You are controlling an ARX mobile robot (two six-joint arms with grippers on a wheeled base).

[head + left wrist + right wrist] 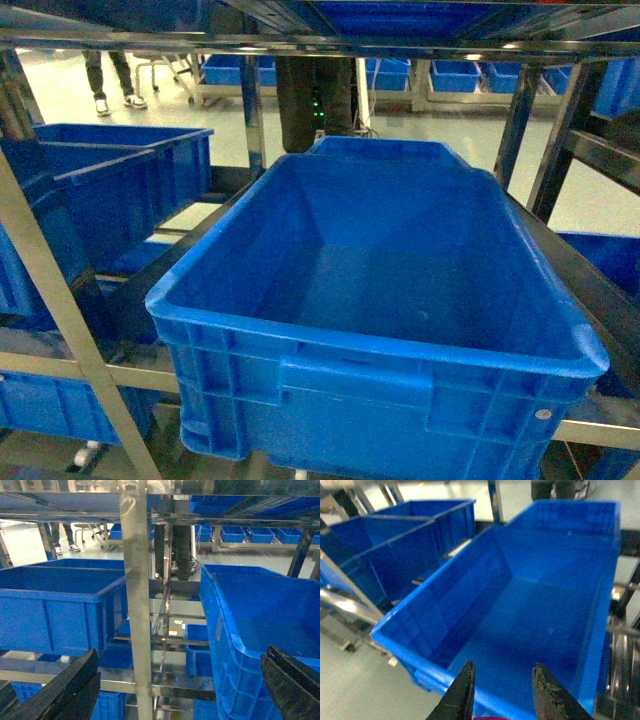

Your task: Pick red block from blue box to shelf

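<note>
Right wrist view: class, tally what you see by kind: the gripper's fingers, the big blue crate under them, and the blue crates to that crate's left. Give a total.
Gripper fingers: 2
Big blue crate: 1
Blue crates to its left: 2
Total: 5

Bright blue ribbed crates [380, 330] sit on the grey steel shelf [60, 300].

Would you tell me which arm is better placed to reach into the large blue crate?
Probably the right. The right end effector hangs over the near rim of the crate, facing its open interior. The left end effector faces a steel upright beside the crate's outer wall.
</note>
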